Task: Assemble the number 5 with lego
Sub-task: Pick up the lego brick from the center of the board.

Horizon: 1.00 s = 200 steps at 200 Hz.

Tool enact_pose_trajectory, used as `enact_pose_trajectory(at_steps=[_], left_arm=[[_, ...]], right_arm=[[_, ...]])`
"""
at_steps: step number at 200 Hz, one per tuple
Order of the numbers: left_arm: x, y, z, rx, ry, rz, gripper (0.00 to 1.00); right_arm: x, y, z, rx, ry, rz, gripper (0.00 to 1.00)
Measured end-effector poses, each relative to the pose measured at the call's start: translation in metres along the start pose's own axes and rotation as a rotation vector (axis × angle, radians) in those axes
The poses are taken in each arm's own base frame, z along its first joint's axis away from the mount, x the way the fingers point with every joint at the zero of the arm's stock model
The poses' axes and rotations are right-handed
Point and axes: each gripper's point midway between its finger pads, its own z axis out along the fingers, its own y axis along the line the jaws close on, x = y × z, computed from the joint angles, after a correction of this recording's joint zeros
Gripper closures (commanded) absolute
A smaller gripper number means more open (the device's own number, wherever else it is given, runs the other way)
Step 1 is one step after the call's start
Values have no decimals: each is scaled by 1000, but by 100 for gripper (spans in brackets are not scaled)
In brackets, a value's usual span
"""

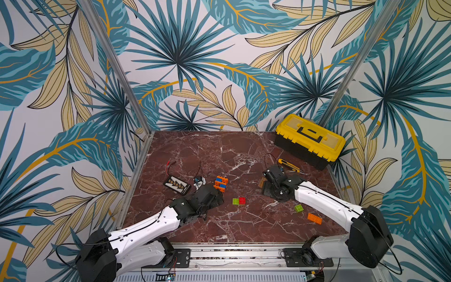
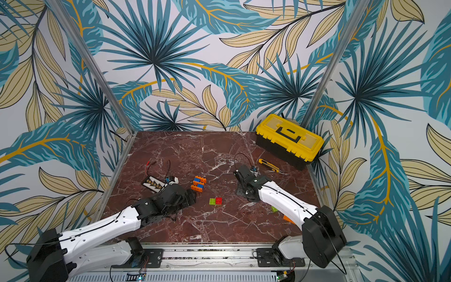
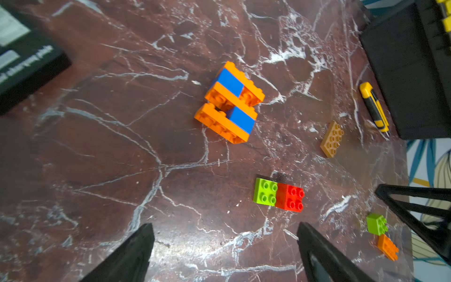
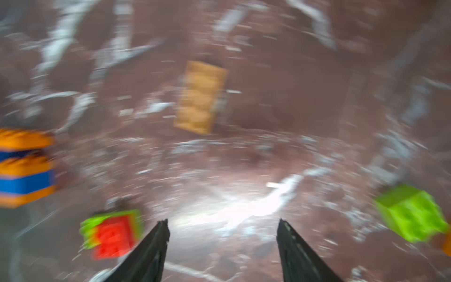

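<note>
Treating the table as a clock with 12 at the back wall: way over at 9 there's the black board (image 1: 177, 184) with yellow bits, lying flat on the marble table (image 1: 195, 151). Just inside of that, the left gripper (image 3: 224, 229) is spread wide with nothing in it, only bare marble between the fingers. It's parked at roughly 6 o'clock of the orange-and-blue lego build (image 1: 220, 184). That build sits a touch to the 9 side of centre with nothing touching it: three orange bars with two blue squares sandwiched between them at opposite ends. At 6 of centre, a lime-green brick (image 3: 265, 191) and a red brick (image 3: 291, 197) sit pressed side by side. Toward 3 there's a flat tan plate (image 3: 332, 139). The right gripper (image 4: 222, 221) hangs over the marble near it, jaws apart, holding nothing (that wrist view is super blurry tho). Around 4 is a loose lime-green brick (image 1: 298, 208) with an orange brick (image 1: 314, 218) just beside it. Utility knife (image 1: 290, 165) at 2, yellow toolbox (image 1: 310, 139) in the 1 o'clock corner.
</note>
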Motion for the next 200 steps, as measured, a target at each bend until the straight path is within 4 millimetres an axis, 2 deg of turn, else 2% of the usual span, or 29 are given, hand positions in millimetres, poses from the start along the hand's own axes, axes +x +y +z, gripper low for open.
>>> enact_pose_trajectory(at_steps=[15, 26, 50, 67, 90, 139, 163, 200], left_arm=[[2, -9, 3, 35, 15, 19, 1], [4, -15, 8, 54, 31, 36, 0], [10, -30, 16, 75, 65, 81, 0], [13, -43, 21, 85, 82, 112, 0], [12, -55, 24, 94, 90, 132, 0], [12, -48, 23, 54, 90, 142, 1], [5, -46, 15, 49, 63, 138, 0], [-10, -48, -1, 71, 1, 116, 1]], right_arm=[[5, -33, 3, 45, 4, 70, 24], [5, -49, 2, 59, -3, 115, 24], [-3, -64, 0, 55, -17, 170, 25], [-3, -54, 7, 14, 18, 155, 26], [-8, -25, 25, -35, 104, 129, 28], [-55, 37, 54, -94, 139, 57, 28], [-68, 51, 66, -89, 147, 23, 27], [-67, 58, 81, -49, 201, -44, 31]])
